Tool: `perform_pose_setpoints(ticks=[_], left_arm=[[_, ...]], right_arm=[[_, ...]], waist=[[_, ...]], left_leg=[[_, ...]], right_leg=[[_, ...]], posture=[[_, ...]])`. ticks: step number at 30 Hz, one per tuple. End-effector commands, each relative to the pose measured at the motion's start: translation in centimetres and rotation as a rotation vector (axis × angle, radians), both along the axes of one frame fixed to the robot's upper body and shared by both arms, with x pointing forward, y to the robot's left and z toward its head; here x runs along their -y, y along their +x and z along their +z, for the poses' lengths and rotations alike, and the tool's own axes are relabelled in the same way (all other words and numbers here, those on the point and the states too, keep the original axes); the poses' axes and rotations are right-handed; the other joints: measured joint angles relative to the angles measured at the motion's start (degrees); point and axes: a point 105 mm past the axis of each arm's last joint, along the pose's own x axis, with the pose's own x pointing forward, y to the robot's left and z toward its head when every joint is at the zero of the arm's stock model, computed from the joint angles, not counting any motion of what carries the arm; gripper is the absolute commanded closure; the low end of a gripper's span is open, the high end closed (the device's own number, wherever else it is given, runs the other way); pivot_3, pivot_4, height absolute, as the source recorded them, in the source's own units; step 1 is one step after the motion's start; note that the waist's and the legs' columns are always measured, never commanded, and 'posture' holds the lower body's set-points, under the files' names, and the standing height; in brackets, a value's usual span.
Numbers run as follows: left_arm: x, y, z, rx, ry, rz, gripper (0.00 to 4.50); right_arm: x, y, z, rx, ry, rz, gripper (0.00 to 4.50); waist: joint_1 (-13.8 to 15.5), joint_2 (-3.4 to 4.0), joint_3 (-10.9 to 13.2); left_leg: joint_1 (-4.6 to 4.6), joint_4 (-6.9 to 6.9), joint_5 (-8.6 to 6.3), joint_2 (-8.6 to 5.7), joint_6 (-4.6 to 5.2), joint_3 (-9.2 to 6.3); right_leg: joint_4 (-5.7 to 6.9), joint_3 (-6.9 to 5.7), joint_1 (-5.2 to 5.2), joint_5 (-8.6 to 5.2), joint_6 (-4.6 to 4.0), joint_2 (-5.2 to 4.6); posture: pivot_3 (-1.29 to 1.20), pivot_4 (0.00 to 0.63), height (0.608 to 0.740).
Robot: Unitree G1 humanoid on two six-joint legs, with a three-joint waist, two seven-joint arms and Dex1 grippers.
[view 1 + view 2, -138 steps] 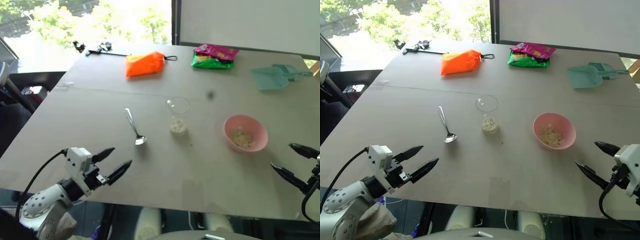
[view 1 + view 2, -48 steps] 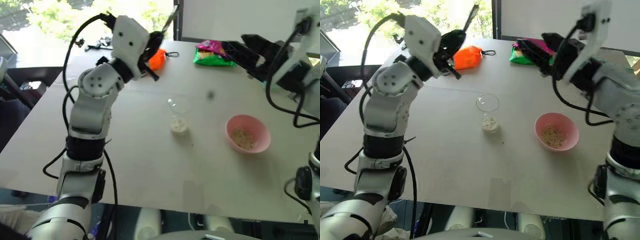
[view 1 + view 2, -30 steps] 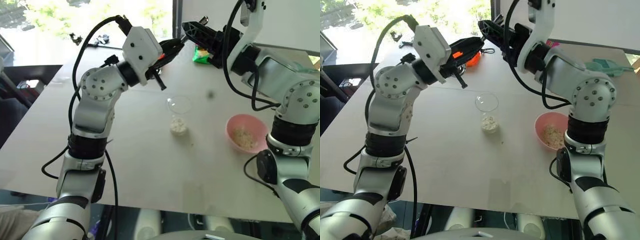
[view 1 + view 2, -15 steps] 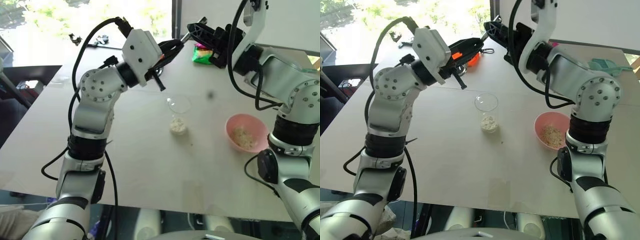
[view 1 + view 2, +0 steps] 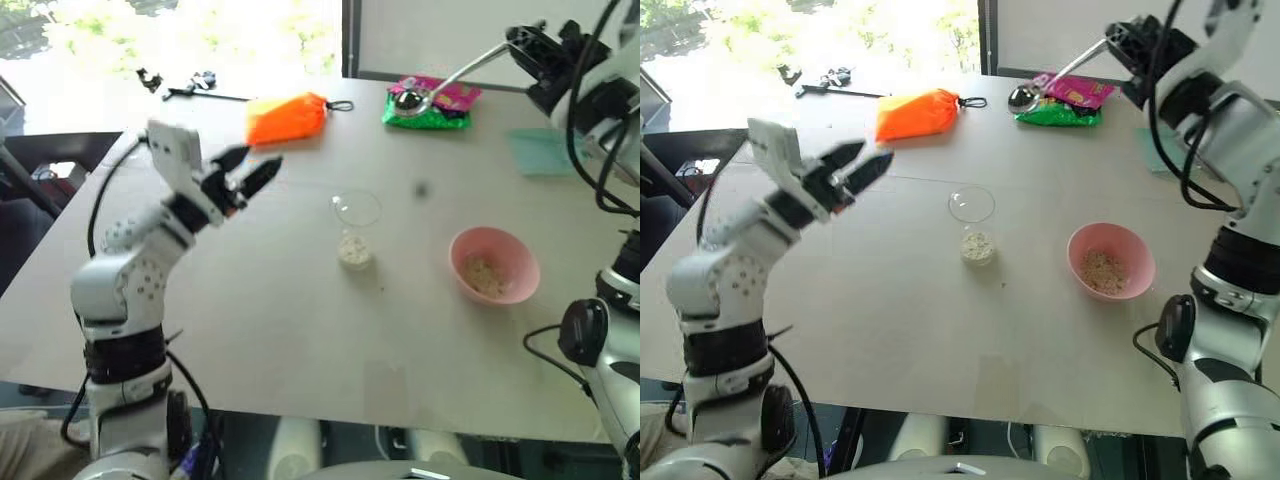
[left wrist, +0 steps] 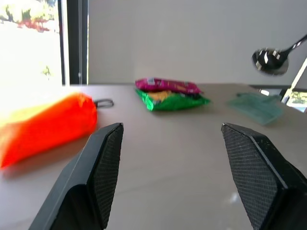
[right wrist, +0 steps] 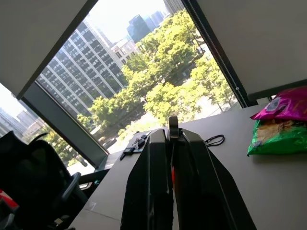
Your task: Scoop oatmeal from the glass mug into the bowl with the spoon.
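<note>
Both arms have drawn apart since half a second ago: the left gripper (image 5: 252, 169), which met the right one high over the far side of the table, now hangs lower and out to the left with its fingers spread and nothing between them, while the right gripper (image 5: 1123, 42) has swung out to the right, carrying the spoon (image 5: 1055, 77). Its fingers are clenched on the tip of the spoon's handle, seen pressed together in the right wrist view with the thin metal edge caught in the seam. From that grip the long handle slants down and to the left, so the oval bowl of the spoon points away from the gripper, hanging in the air in front of the green and pink snack bag (image 5: 430, 103). Well below and nearer, the glass mug (image 5: 356, 230) stands upright on the table (image 5: 300, 320) with a small heap of oatmeal (image 5: 355, 251) at its bottom. To its right, apart from it, sits the pink bowl (image 5: 494, 265) with some oats inside. An orange pouch (image 5: 287, 119) lies beyond the left gripper.
</note>
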Motion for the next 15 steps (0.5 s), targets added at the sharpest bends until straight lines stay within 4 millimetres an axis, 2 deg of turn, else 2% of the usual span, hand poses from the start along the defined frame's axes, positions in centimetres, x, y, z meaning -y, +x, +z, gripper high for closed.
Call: perform_pose_setpoints(ticks=[1, 8, 15], left_arm=[[2.5, -1.3, -0.4, 0.053, 0.062, -0.094, 1.09], [4.9, 0.6, -3.3, 0.048, 0.139, -0.164, 1.09], [6.0, 3.3, -4.3, 0.063, 0.236, -0.247, 1.09]], right_arm=[[1.9, -1.5, 1.3, 0.062, 0.034, -0.053, 4.5], [3.0, -2.5, 0.8, 0.052, 0.033, -0.106, 4.5], [3.3, -3.7, 1.3, 0.073, 0.03, -0.141, 4.5]], waist=[[0.3, 0.0, 0.0], [0.6, 0.05, 0.0], [0.3, 0.06, 0.0]], left_leg=[[-0.01, 0.01, 0.0, 0.0, 0.0, 0.01], [0.05, 0.13, 0.0, -0.1, 0.01, 0.2], [0.02, 0.13, -0.01, -0.08, 0.02, 0.23]], right_leg=[[0.0, 0.0, 0.01, 0.0, 0.0, 0.0], [0.05, 0.01, 0.11, 0.02, 0.0, 0.08], [-0.01, 0.04, 0.1, 0.02, 0.0, 0.13]], posture=[[0.0, 0.15, 0.74], [0.0, 0.15, 0.74], [0.0, 0.15, 0.74]])
